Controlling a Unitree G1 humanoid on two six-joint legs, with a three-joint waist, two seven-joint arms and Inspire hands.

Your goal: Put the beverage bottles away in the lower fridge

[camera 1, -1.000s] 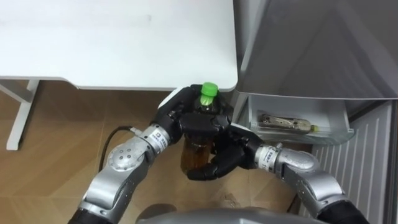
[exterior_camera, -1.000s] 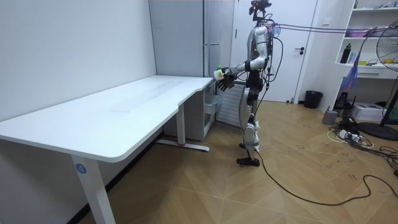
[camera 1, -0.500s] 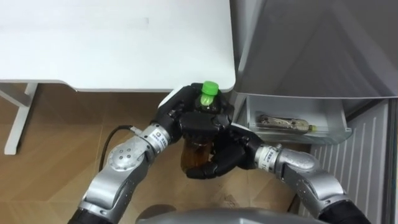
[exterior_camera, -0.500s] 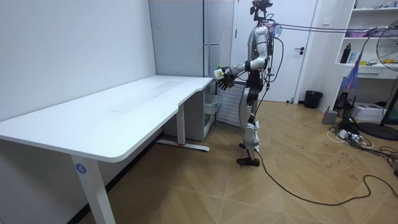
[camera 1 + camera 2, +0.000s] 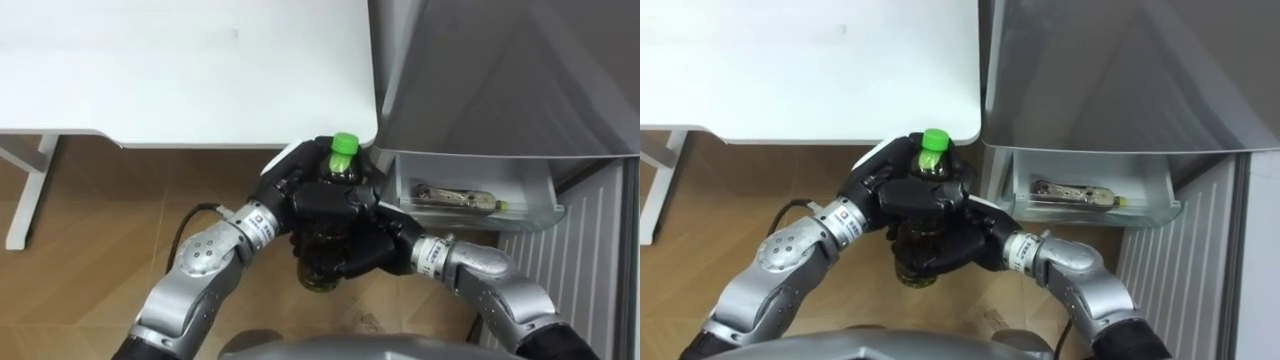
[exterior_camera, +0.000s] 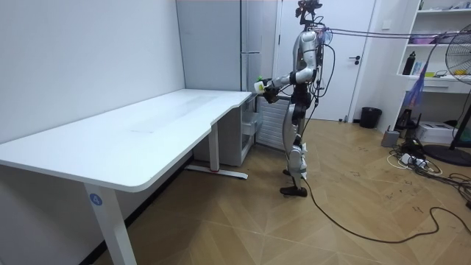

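Green-capped bottle (image 5: 341,150) at frame centre, just below desk (image 5: 180,70) edge | left robot hand (image 5: 290,185) and right robot hand (image 5: 368,245) both clamped round it | open fridge drawer (image 5: 480,223) at right holds one lying bottle (image 5: 455,197) | judged: one drink stowed, this one not yet in

A long white desk (image 6: 140,129) stands against the pale wall (image 6: 81,59) on white legs (image 6: 215,151), over a wooden floor (image 6: 243,228). At the back of the room is a shut white door (image 6: 364,81), with a dark bin (image 6: 370,117) on the floor at its foot. Toward the room view's right are a white shelf (image 6: 441,77), a standing fan (image 6: 458,62) and loose cables (image 6: 416,158) lying on the floor.
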